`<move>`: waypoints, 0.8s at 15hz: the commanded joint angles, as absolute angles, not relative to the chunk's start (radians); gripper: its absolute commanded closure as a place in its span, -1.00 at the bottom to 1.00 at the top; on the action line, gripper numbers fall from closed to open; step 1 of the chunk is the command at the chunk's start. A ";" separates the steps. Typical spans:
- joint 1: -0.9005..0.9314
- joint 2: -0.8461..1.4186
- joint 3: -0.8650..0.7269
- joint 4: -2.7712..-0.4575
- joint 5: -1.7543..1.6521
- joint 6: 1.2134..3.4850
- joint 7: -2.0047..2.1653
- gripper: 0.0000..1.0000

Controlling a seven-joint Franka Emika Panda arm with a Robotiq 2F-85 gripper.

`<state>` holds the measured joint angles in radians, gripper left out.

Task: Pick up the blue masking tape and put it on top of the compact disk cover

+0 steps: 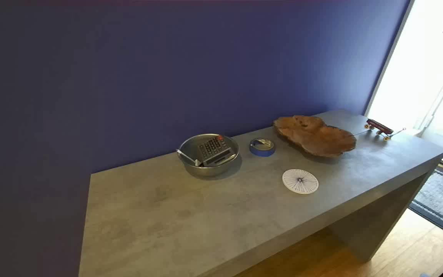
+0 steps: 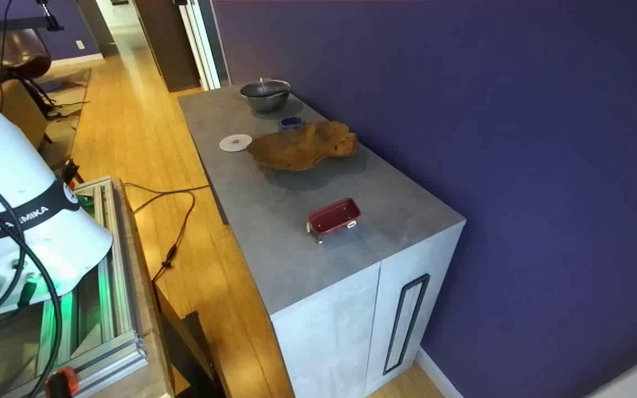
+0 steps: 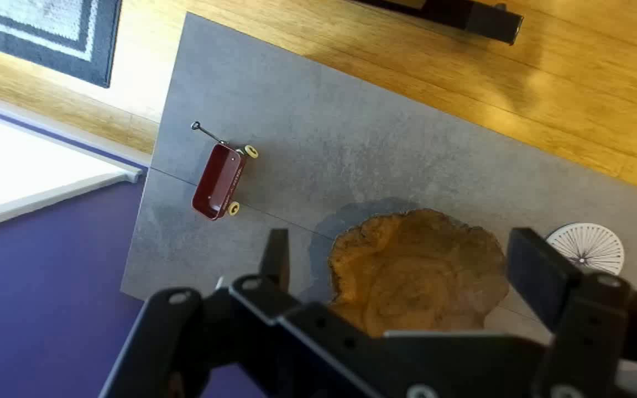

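Observation:
The blue masking tape (image 1: 262, 152) is a low ring lying flat on the grey table, between the metal bowl and the wooden tray. It also shows in an exterior view (image 2: 285, 127) just behind the tray's edge. In the wrist view the tape is hidden or out of view. The compact disk cover (image 1: 300, 181) is a thin white disc with dark spokes, flat on the table near the front edge, apart from the tape. It shows in both exterior views (image 2: 235, 143) and in the wrist view (image 3: 589, 243), partly behind a finger. My gripper (image 3: 398, 249) is open and empty, high above the wooden tray.
A silver bowl (image 1: 206, 171) holding a calculator (image 1: 210, 148) stands beside the tape. A brown wooden tray (image 1: 313, 136) lies on its other side. A red toy wagon (image 1: 379, 127) stands near the table's end. A dark blue wall (image 1: 206, 69) runs along the back edge.

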<state>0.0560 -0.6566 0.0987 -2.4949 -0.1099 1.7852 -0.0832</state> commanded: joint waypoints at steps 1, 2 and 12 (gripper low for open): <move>0.071 -0.655 0.087 -2.493 -0.117 1.782 -0.076 -1.00; 0.071 -0.655 0.087 -2.493 -0.117 1.782 -0.076 -1.00; 0.076 -0.658 0.073 -2.499 -0.113 1.772 -0.106 -1.00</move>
